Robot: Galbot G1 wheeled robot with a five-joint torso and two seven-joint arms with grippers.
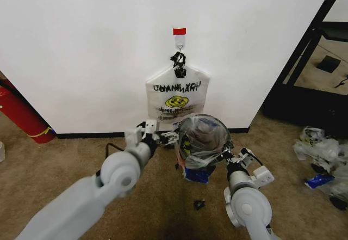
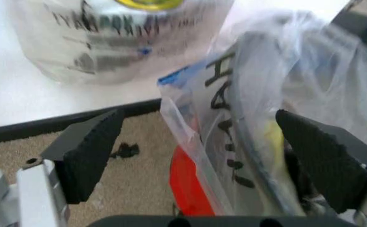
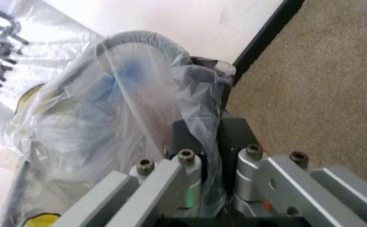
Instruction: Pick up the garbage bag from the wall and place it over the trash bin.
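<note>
while crinkly see-through garbage bag [image 1: 202, 142] drapes round mesh trash bin [image 1: 197, 170], left hand [image 2: 202, 156] open, right hand [image 3: 205, 165] pinching its film

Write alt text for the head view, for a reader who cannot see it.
A see-through garbage bag is draped over the trash bin on brown carpet, with the left gripper and right gripper at either side. Behind, a second smiley bag hangs from a hook on the white wall.

garbage bag [image 1: 202, 142] draped over trash bin [image 1: 191, 170]
</note>
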